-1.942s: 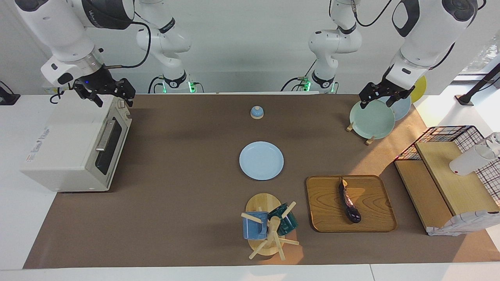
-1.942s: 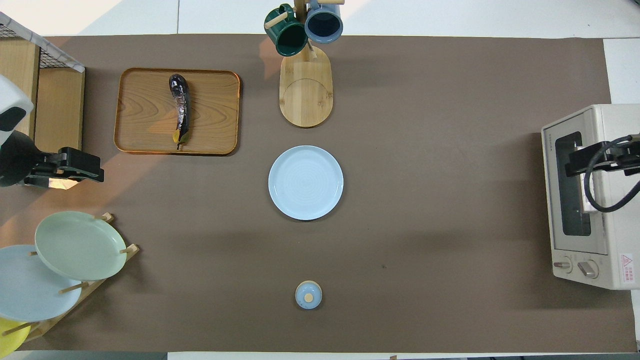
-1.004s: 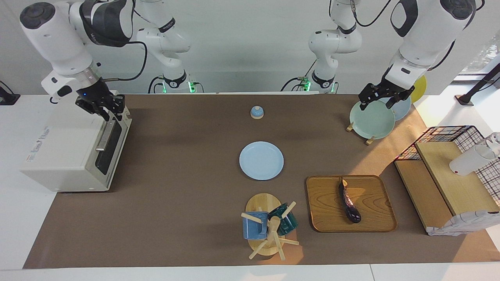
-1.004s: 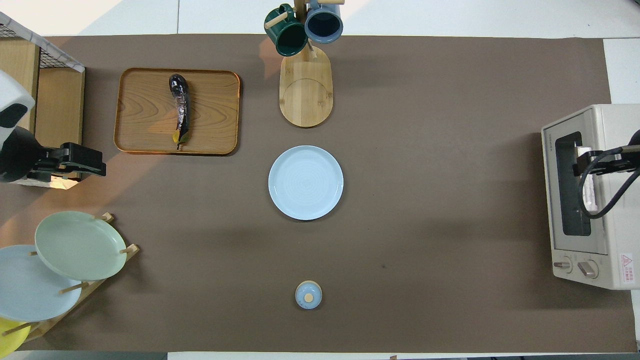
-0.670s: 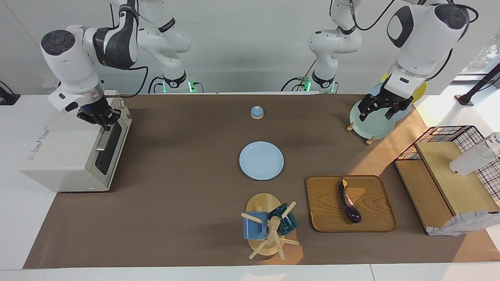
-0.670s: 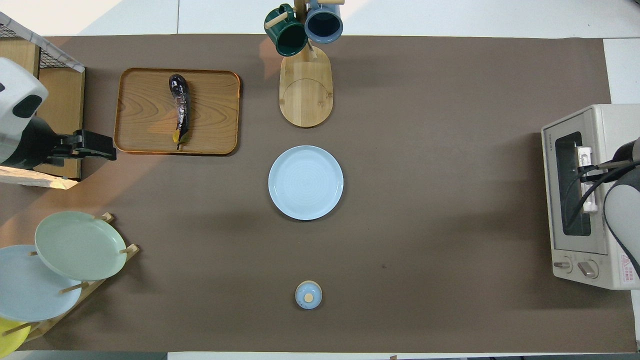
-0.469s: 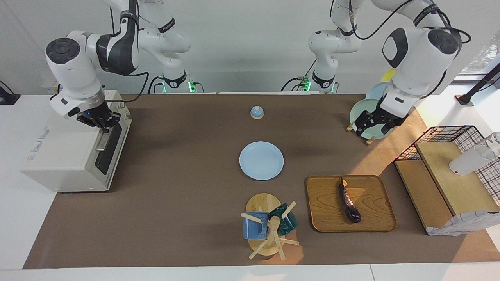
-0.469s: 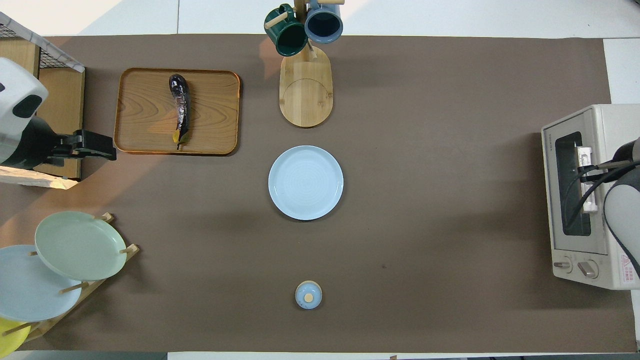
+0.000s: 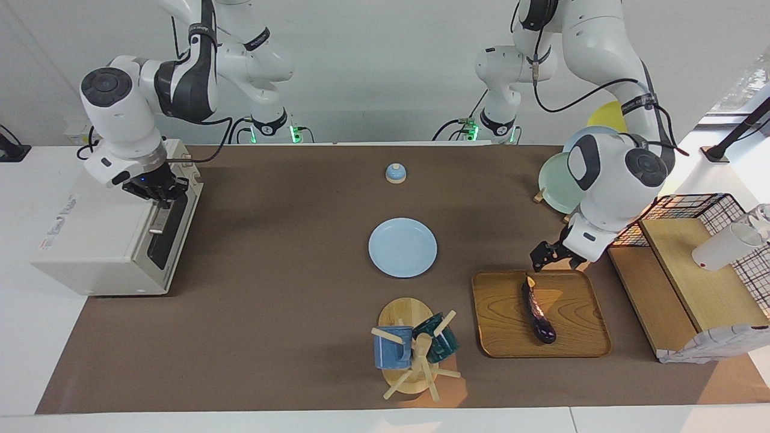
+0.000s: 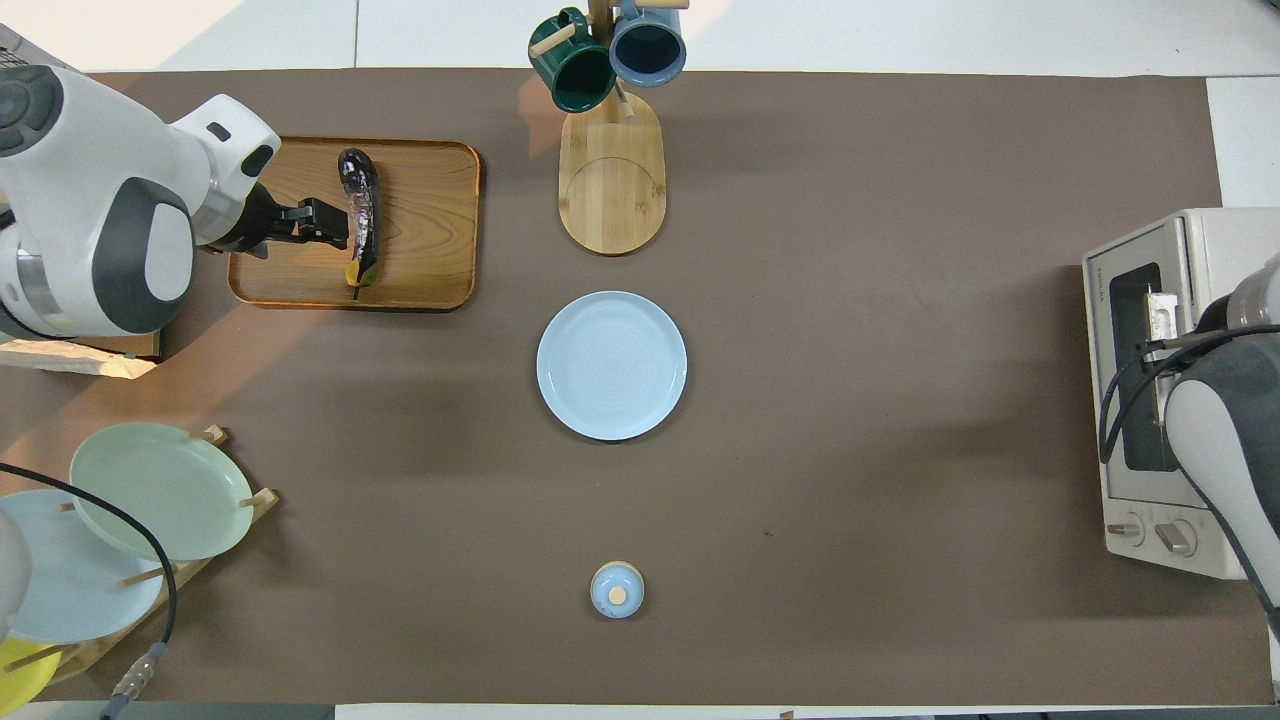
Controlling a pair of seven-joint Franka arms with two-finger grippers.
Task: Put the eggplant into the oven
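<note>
We see a brown table mat (image 9: pixel 271 313) with two robot arms. The eggplant (image 9: pixel 537 313) lies on a wooden tray (image 9: pixel 499 325) toward the left arm's end of the table. The left gripper (image 9: pixel 544 255) hangs just over the tray's edge, beside the eggplant's stem end, with its fingers spread and nothing between them. At the right arm's end stands the oven (image 9: pixel 108 234), its glass door closed. The right gripper (image 9: pixel 157 191) is at the top of that door, fingers pressed together on the door handle (image 9: pixel 161 211). A blue plate (image 9: pixel 402 247) sits mid-table.
</note>
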